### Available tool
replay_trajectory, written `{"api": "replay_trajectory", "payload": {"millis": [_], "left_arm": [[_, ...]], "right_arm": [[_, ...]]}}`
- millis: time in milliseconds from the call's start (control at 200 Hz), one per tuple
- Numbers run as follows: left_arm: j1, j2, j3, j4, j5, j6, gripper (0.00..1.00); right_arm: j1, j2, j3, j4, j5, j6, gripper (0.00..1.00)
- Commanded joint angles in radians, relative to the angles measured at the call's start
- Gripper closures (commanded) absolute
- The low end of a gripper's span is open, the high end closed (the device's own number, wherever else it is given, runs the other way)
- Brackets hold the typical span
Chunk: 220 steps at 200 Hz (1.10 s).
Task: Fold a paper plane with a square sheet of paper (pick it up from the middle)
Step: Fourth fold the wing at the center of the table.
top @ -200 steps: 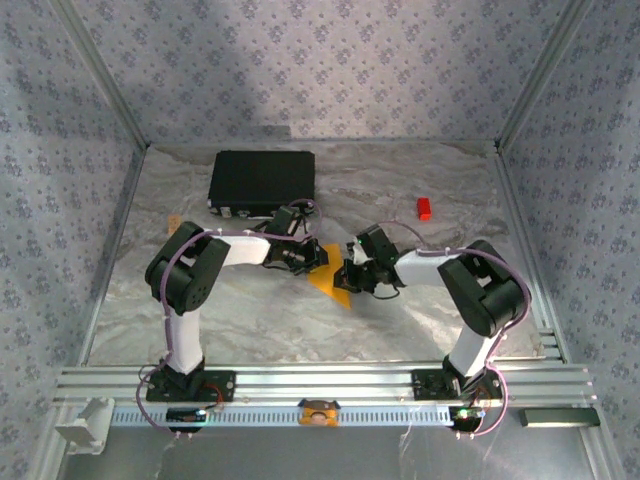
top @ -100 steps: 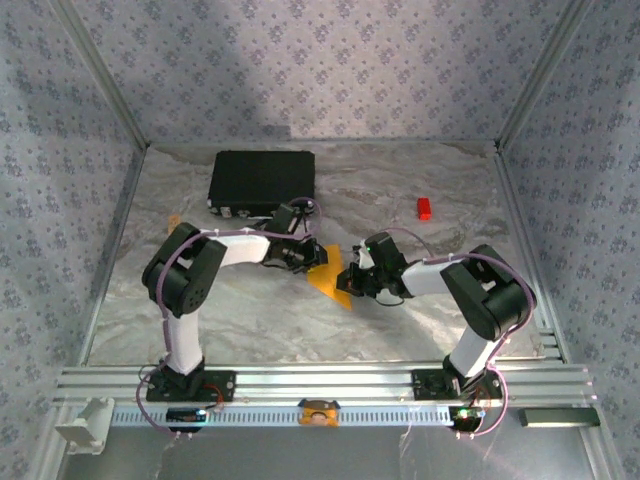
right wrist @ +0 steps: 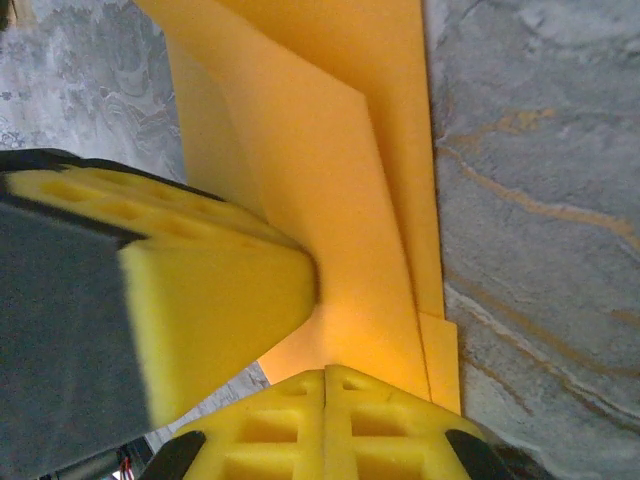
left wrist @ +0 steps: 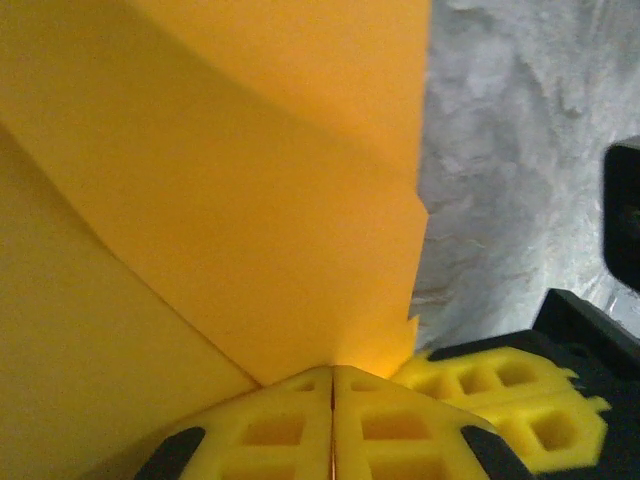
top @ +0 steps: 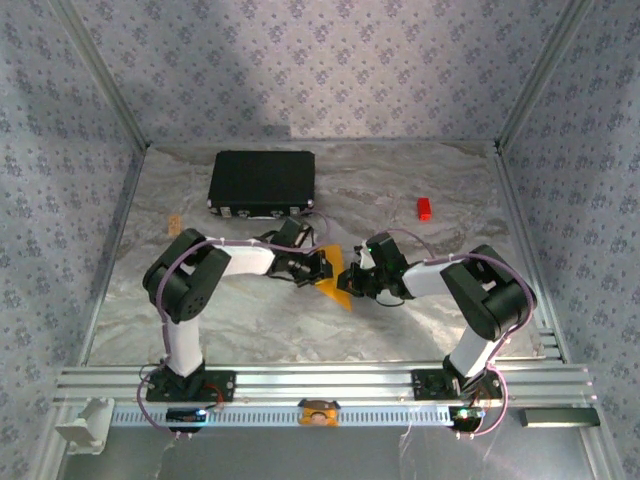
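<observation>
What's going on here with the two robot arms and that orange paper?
Both arms are working on the square sheet of paper near the middle of the table. The left gripper and the right gripper are each shut on it, pinching it close beside one another. The paper already shows folded layers and creases but is not yet a plane. A black case and a small red block sit at the back.

From above, the square sheet of paper [top: 337,282] is mostly hidden between the left gripper [top: 322,268] and the right gripper [top: 352,280], so its folds cannot be read. In both wrist views the picture edges cut it off, and it is blurred near the pads.
</observation>
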State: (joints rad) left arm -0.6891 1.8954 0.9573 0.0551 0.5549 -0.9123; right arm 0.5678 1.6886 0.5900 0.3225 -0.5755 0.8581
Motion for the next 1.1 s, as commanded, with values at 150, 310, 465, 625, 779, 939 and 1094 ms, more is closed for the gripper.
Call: {"api": "replay_trajectory", "payload": {"millis": [150,310,465,625,779,939,1094], "left_arm": [[0.040,0.006,-0.029,-0.065,-0.100,-0.034,0.93],[0.066,0.013,-0.006,-0.080,-0.109,-0.028,0.94],[0.077,0.026,0.049,-0.098,-0.098,-0.019,0.93],[0.072,-0.001,0.063,-0.094,-0.081,-0.010,0.92],[0.020,-0.042,0.054,-0.096,-0.076,-0.005,0.92],[-0.024,-0.046,0.056,-0.079,-0.071,-0.007,0.92],[-0.025,-0.037,0.065,-0.067,-0.077,-0.007,0.91]], "right_arm": [[-0.006,0.003,-0.054,-0.163,0.047,-0.013,1.00],[-0.006,-0.012,-0.053,-0.198,0.037,-0.041,1.00],[-0.006,-0.003,-0.058,-0.203,0.034,-0.048,1.00],[-0.007,-0.006,-0.058,-0.206,0.042,-0.047,1.00],[-0.009,-0.004,-0.056,-0.205,0.048,-0.045,1.00],[-0.010,-0.004,-0.058,-0.204,0.051,-0.043,1.00],[-0.012,-0.006,-0.063,-0.199,0.051,-0.042,1.00]]}}
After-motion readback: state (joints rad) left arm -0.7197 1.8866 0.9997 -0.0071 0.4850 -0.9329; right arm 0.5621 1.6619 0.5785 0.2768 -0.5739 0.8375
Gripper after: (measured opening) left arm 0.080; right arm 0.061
